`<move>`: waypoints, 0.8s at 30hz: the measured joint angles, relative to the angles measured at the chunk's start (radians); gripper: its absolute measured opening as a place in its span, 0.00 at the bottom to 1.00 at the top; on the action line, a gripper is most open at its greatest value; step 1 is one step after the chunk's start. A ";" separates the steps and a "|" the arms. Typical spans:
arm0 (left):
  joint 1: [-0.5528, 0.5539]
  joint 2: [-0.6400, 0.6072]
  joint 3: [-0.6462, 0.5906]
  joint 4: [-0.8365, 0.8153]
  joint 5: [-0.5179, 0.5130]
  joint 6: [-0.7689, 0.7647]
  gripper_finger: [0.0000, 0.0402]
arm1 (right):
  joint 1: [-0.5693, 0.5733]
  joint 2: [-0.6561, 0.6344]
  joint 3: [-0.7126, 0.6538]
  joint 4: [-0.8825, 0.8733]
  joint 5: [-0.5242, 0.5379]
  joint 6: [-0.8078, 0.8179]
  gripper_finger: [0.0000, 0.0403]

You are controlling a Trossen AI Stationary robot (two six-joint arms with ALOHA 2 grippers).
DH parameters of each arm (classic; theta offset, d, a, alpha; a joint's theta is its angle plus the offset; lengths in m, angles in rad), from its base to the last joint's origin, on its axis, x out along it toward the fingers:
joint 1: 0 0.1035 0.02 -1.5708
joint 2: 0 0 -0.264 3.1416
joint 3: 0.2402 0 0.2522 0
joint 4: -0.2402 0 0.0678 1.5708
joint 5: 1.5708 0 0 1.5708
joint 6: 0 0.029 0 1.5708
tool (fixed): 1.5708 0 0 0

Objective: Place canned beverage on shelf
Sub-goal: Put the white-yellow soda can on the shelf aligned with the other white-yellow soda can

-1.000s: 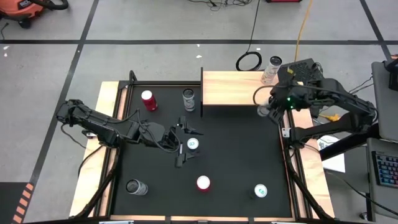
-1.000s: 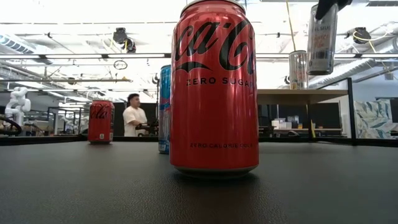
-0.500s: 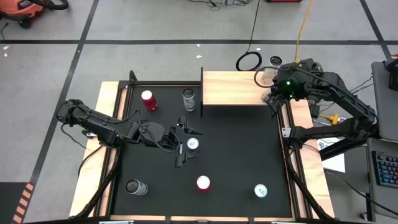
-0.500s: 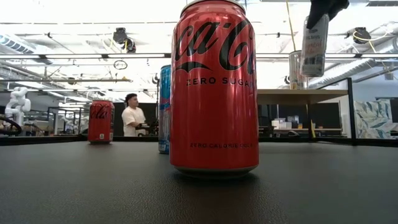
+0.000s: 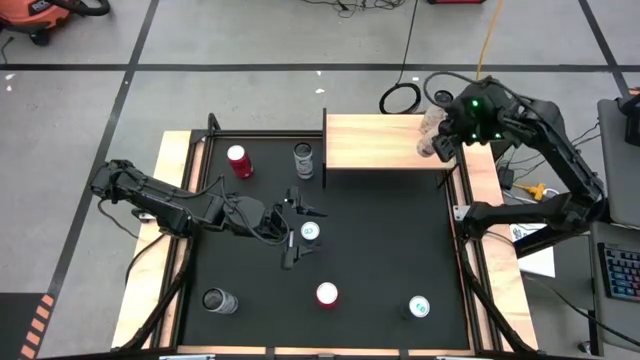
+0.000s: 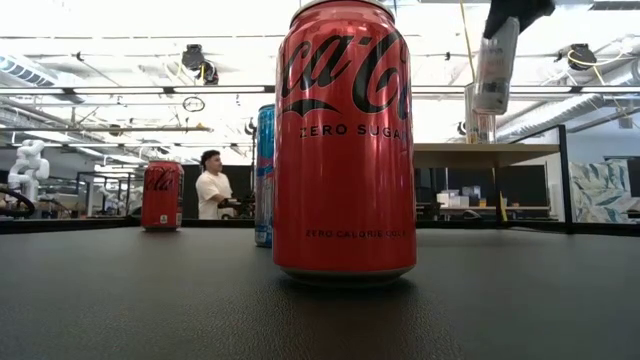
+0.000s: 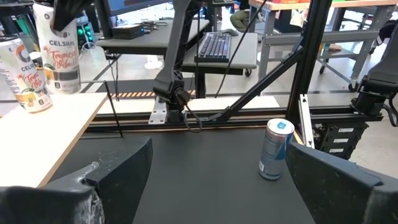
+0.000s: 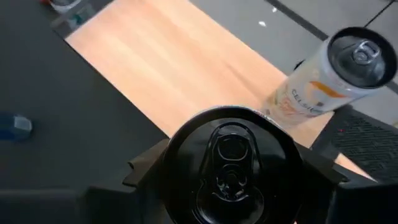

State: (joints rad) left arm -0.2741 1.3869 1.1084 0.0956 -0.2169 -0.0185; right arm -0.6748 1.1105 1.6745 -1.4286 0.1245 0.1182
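You see 1 can [image 7: 25,74] already on the shelf [image 5: 375,142] at upper right, while the right gripper [image 5: 440,135] jaws pinch a 2nd can [image 6: 495,62] above it, not yet set down.

Eight beverage cans in all. Six stand on the black desk [image 5: 380,250]:
- first red Coca-Cola can [image 5: 237,160], at 11 o'clock
- second red Coca-Cola can [image 5: 327,294], at 6 o'clock
- first silver can [image 5: 303,160]
- second silver can [image 5: 218,300]
- first blue-and-silver can [image 5: 310,232]
- second blue-and-silver can [image 5: 418,306]

At the one shelf [image 5: 370,140], 1 o'clock, are two more: a standing Celsius can [image 5: 430,118] and a held Celsius can [image 6: 495,65], which is in the right tool [image 5: 440,146].
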 joint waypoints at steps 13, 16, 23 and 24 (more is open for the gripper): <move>0.000 0.000 0.000 -0.040 0.000 -0.001 0.92 | -0.091 0.104 0.000 -0.081 0.000 -0.131 0.58; 0.000 0.000 0.000 -0.039 0.000 -0.002 0.92 | -0.123 0.123 0.000 -0.087 -0.007 -0.148 0.58; 0.000 0.000 0.000 -0.044 0.001 -0.002 0.92 | -0.196 0.136 0.000 -0.071 -0.084 -0.193 0.58; 0.000 0.000 0.000 -0.051 0.001 -0.002 0.92 | -0.203 0.136 0.000 -0.073 -0.085 -0.207 0.58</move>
State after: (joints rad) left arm -0.2745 1.3869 1.1088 0.0448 -0.2157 -0.0208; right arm -0.8781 1.2465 1.6745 -1.5012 0.0393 -0.0884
